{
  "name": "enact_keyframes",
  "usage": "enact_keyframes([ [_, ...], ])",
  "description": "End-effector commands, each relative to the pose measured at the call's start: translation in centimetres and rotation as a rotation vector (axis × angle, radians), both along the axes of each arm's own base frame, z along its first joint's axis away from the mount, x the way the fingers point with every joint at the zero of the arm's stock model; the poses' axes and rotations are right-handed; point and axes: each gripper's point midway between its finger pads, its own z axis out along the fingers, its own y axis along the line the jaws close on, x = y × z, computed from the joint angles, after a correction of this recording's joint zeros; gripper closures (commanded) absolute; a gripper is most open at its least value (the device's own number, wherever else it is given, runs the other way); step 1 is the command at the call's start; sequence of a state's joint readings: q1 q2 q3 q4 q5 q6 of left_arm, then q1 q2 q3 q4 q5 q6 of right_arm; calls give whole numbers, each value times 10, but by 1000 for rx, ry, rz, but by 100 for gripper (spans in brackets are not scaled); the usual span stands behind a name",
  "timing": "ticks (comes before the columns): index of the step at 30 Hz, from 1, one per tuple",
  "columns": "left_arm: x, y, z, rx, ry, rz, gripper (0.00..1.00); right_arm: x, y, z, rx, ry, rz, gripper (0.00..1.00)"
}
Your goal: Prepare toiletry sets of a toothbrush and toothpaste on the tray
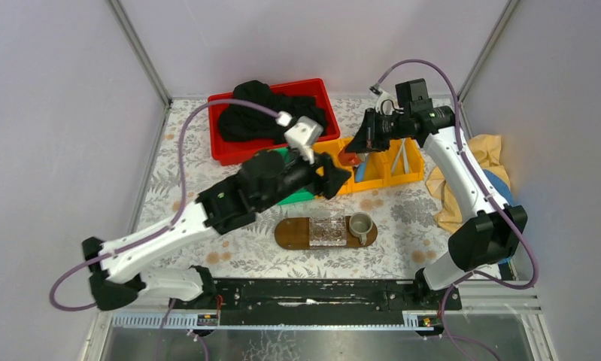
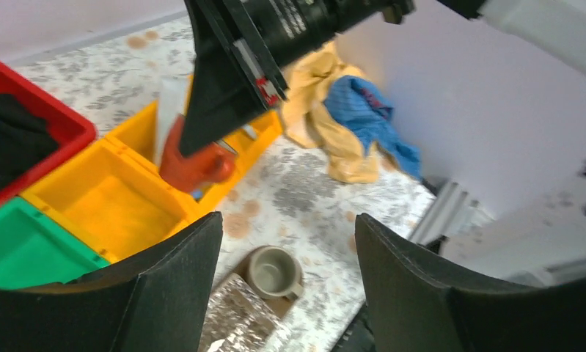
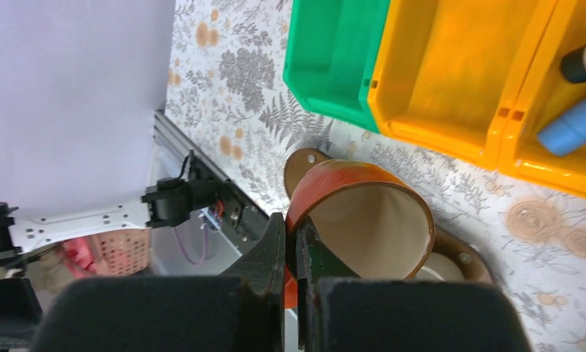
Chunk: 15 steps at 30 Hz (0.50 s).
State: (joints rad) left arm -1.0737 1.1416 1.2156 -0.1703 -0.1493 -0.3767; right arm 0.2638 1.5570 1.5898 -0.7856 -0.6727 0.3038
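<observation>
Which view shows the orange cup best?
The right wrist view: the orange cup is close and large, its wall pinched in the right hand, its pale inside visible. The left wrist view shows only the cup's outer side, partly hidden by that hand. The top view shows just a small red patch.

Bins along the back, tray up front.
Nearest your arm bases lies the dark-brown oval wooden tray [image 1: 289, 234], carrying a clear ribbed plastic box [image 1: 329, 230] with a small grey cup [image 1: 360, 223] right of it. Behind runs a row: green plastic bin [image 1: 300, 197] on the left, yellow plastic bins [image 1: 414, 177] to its right, a blue toothpaste tube [image 3: 572, 126] lying in one. Back-left sits the red plastic bin [image 1: 223, 154] holding a black cloth [image 1: 263, 116]. Your right gripper [image 3: 293, 229], over the yellow bins, clamps an orange-red round cup [image 3: 370, 213]; a yellow-and-blue cloth heap [image 1: 481, 154] lies far right.
</observation>
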Motion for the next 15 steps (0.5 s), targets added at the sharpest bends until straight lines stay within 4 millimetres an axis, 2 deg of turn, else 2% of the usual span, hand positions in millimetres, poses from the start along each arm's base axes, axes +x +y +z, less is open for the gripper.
enact_keyframes([
  [1,37,-5,-35,314,-21,121,29,-8,4,21,127,94,14,100],
  [5,49,-23,-49,451,-33,102,34,-5,2,19,180,155,14,100],
  [9,62,-37,-54,552,-55,94,36,-2,3,17,194,175,15,100],
  [15,86,-45,-68,698,-73,155,39,-3,4,14,202,191,18,100],
])
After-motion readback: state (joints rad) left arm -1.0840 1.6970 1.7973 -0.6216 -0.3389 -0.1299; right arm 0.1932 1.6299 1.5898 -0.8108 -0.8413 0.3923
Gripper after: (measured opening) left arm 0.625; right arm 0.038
